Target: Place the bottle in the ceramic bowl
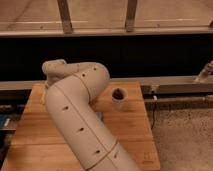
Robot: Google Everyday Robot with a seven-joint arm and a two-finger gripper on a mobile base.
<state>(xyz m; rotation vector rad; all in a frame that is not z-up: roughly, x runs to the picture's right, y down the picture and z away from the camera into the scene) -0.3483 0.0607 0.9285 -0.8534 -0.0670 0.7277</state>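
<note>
Wooden worktop (132, 137) under everything, light brown and wide. Big tan arm (80, 120) bent over its left and middle, hiding much of the wood. White cup (119, 97) with a dark inside, upright just right of the bend. Hidden behind the arm near the back left corner, the tool, spread wide, seemingly pinching nothing. No sight of the bottle or the ceramic bowl, likely covered there too. Looks like the reach-for-the-bottle step. Next: down around the slim bottle, squeeze gently, lift, then find the bowl
</note>
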